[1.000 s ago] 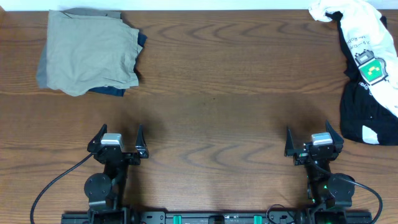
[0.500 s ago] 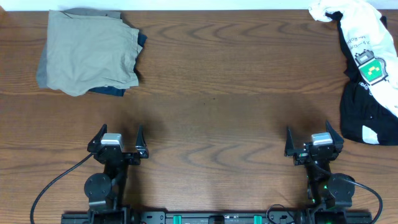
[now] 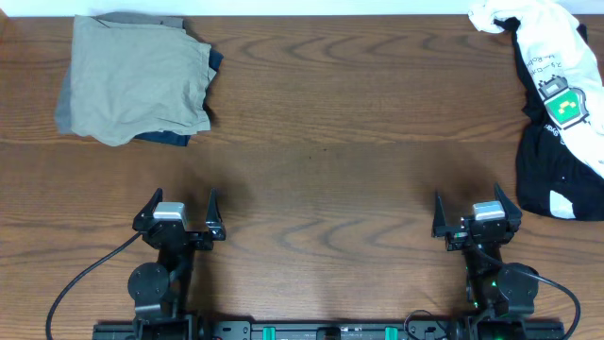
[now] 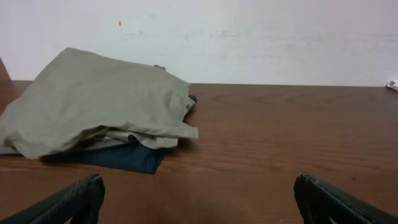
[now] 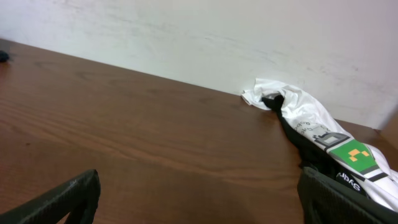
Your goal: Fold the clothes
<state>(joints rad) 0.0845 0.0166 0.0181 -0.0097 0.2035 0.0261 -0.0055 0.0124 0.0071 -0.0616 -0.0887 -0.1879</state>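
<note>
Wooden worktop (image 3: pixel 321 142). Khaki-tan folded garment (image 3: pixel 132 80) sits at the far left corner, resting on a dark blue garment (image 3: pixel 177 138) that peeks out along its right and near edges. White T-shirt (image 3: pixel 557 57) lies crumpled, not folded, at the far right corner, running along the right edge; black fabric (image 3: pixel 552 179) touches its near side, and I cannot tell whether that is a separate piece. Left gripper (image 3: pixel 184 200) and right gripper (image 3: pixel 468 198) sit by the near edge, well apart from both piles, fingers spread wide and holding nothing. Green-and-white graphic (image 3: pixel 566 106) faces up.
</note>
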